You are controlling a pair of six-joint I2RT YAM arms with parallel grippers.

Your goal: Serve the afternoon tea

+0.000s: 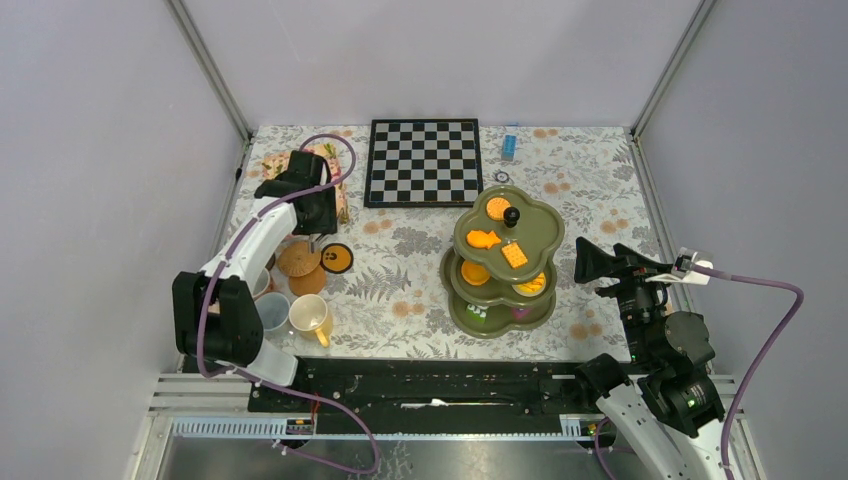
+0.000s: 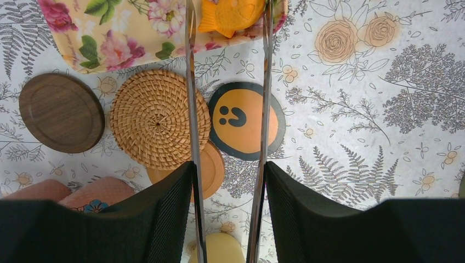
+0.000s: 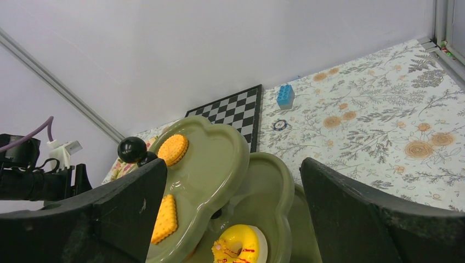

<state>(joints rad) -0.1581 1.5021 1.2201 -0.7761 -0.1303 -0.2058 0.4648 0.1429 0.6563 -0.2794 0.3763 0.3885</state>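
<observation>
My left gripper (image 2: 229, 170) is part open around a pair of metal tongs (image 2: 191, 109). Their two arms run forward and flank an orange fish biscuit (image 2: 230, 15) on the floral tray (image 2: 109, 33); the tips are cut off by the frame edge. Below the tongs lie a wicker coaster (image 2: 159, 118), a smiley orange coaster (image 2: 241, 118), a cork coaster (image 2: 213, 169) and a brown wooden one (image 2: 61, 113). The olive three-tier stand (image 1: 540, 235) holds biscuits and a yellow doughnut (image 3: 238, 244). My right gripper (image 3: 233, 164) is open beside the stand, with nothing held. Mugs (image 1: 310, 317) stand front left.
A chessboard (image 1: 423, 160) lies at the back centre, with a blue block (image 1: 509, 145) and a small ring (image 1: 501, 176) to its right. The stand's black knob (image 3: 132, 149) rises close to my right gripper's left finger. Walls close in the left, back and right sides.
</observation>
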